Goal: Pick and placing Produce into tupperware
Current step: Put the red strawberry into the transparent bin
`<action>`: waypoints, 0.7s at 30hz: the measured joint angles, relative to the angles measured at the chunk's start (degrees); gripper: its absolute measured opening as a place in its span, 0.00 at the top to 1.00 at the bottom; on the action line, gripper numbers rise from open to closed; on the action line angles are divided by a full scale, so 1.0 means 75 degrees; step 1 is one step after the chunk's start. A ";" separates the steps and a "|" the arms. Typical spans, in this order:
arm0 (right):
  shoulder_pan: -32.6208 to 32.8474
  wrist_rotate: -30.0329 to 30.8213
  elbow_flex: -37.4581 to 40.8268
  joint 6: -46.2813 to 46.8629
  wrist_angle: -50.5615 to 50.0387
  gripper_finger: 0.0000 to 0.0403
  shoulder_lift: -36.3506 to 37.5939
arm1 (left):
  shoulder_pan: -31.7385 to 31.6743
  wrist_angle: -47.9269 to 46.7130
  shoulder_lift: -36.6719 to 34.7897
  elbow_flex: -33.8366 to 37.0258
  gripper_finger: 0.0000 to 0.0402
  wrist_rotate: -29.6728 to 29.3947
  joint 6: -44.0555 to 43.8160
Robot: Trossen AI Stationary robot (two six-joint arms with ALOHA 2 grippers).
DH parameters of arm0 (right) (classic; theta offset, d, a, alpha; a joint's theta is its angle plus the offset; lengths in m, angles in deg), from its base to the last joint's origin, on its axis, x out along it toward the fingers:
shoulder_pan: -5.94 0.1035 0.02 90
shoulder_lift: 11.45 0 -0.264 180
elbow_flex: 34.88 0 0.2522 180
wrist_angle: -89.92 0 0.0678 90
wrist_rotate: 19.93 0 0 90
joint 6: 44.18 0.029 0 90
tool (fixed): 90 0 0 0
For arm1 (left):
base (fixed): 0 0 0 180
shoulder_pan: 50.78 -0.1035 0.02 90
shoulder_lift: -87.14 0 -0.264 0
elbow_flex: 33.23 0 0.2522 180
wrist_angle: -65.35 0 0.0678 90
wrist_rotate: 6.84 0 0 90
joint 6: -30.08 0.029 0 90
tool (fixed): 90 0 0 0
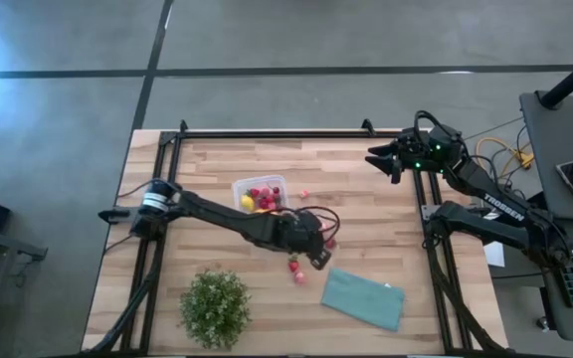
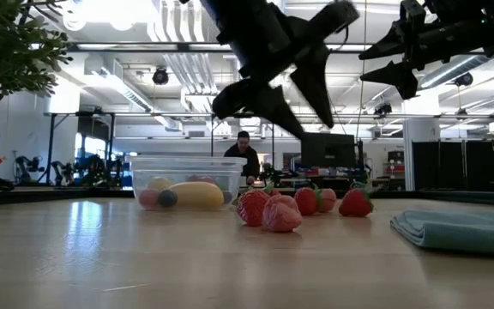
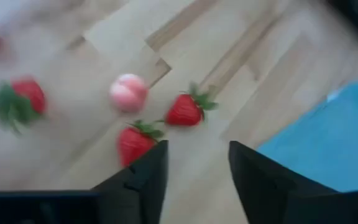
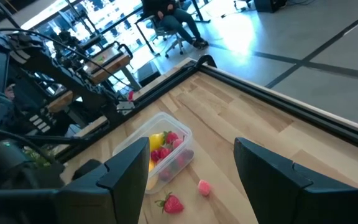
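"TROSSEN" is read on the right arm [image 1: 495, 206]. The left gripper [image 1: 318, 254] is held above loose strawberries [image 1: 294, 268] near the teal cloth [image 1: 364, 297], jaws spread, nothing pinched. The tupperware [image 1: 260, 195] holds strawberries and yellow fruit. The right gripper [image 1: 384, 159] is raised at the worktop [image 1: 366, 214] edge, jaws spread.

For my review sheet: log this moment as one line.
left hand: open, empty, above loose strawberries | right hand: open, waiting at far right edge | tupperware: partly filled

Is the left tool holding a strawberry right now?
No. In the left wrist view the left tool stands open with bare wood between its fingers; the nearest strawberry lies beside it.
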 joint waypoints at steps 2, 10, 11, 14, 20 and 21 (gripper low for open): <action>0.0001 -0.0001 0.0000 0.0000 0.0002 0.44 -0.0005 | -0.0006 -0.0141 0.0056 -0.0003 0.55 -0.0009 0.1307; 0.0003 0.0000 0.0000 0.0000 0.0001 0.44 -0.0003 | -0.0139 -0.0071 0.0078 0.0377 0.36 0.0312 0.4084; 0.0003 -0.0001 0.0000 0.0000 -0.0002 0.44 -0.0003 | -0.0213 0.0050 0.0078 0.0467 0.35 0.0389 0.4087; 0.0001 0.0000 0.0000 0.0000 0.0001 0.44 0.0000 | -0.0402 0.0290 0.0078 0.0660 0.35 0.0601 0.4102; 0.0001 0.0000 0.0000 0.0000 -0.0001 0.44 0.0000 | -0.0662 0.0620 0.0208 0.0697 0.35 0.1011 0.4549; 0.0002 0.0000 0.0000 0.0000 0.0001 0.44 0.0000 | -0.0699 0.0807 0.0286 0.0695 0.35 0.1135 0.4663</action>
